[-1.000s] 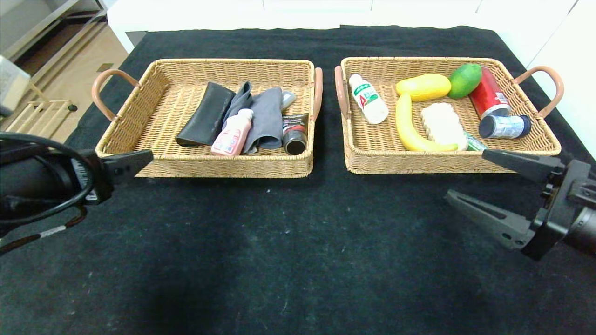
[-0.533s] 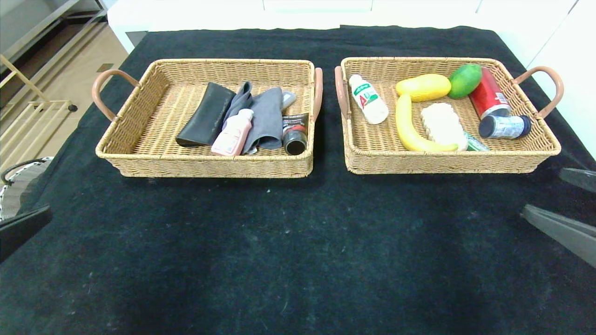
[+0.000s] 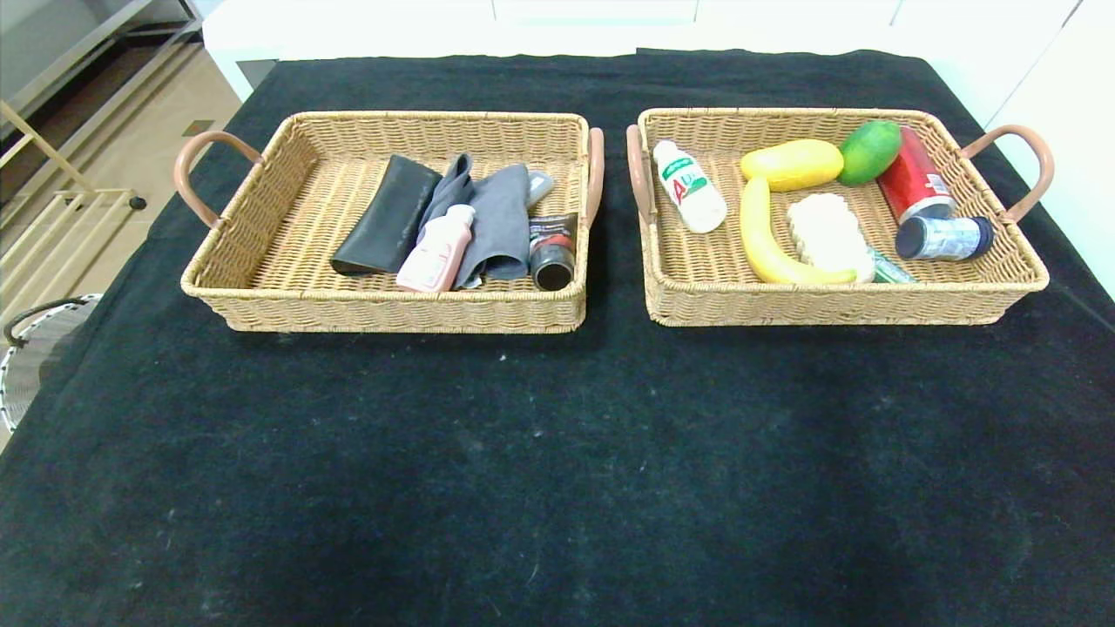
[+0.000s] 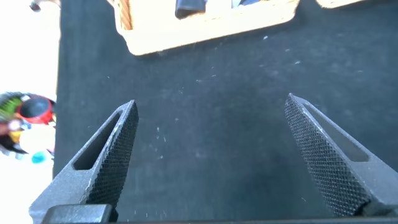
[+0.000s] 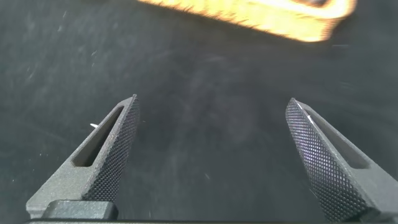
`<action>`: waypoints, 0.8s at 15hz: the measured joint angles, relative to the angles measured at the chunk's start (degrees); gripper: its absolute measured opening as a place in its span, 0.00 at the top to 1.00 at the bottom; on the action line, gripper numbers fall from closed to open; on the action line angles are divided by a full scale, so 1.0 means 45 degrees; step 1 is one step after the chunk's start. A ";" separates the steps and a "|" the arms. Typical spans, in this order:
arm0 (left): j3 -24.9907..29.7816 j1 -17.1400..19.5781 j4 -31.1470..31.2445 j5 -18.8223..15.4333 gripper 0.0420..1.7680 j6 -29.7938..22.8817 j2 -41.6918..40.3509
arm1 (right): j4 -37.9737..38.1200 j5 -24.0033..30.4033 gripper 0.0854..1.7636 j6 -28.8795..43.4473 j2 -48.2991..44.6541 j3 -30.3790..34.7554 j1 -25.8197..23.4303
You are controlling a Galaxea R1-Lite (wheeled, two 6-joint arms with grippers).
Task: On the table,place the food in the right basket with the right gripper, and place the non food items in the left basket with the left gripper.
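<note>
The left basket holds a black case, a grey cloth, a pink bottle and a small dark can. In the right basket lie a white drink bottle, a banana, a yellow mango, a green fruit, a pale cake, a red can and a small tin. Neither arm shows in the head view. My left gripper is open over bare cloth, the left basket beyond it. My right gripper is open and empty too.
The black tablecloth covers the whole table in front of the baskets. A wire stand and wooden rack stand off the table's left edge. A white wall runs along the back and right side.
Both arms have drawn back out of the head view, the left toward the left edge, the right toward the right edge. The baskets and their contents stay put.
</note>
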 joint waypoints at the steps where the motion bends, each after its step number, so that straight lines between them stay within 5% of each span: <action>1: -0.0355 0.0320 0.0455 -0.0366 0.04 0.0008 -0.0320 | 0.0539 0.0081 0.03 0.0000 -0.0666 -0.0314 -0.0396; 3: -0.0894 0.0295 0.0704 -0.0366 0.04 -0.0116 -0.0718 | 0.1690 0.0106 0.03 0.0000 -0.1709 -0.0894 -0.0796; 6: -0.1365 -0.0688 0.1373 0.0826 0.03 -0.0165 -0.0992 | 0.2471 0.0103 0.03 -0.0014 -0.2492 -0.1317 -0.1073; 12: 0.0545 -0.0396 0.1785 0.0165 0.03 -0.0111 -0.2869 | 0.3113 -0.0038 0.03 -0.0008 -0.4380 -0.0130 -0.1116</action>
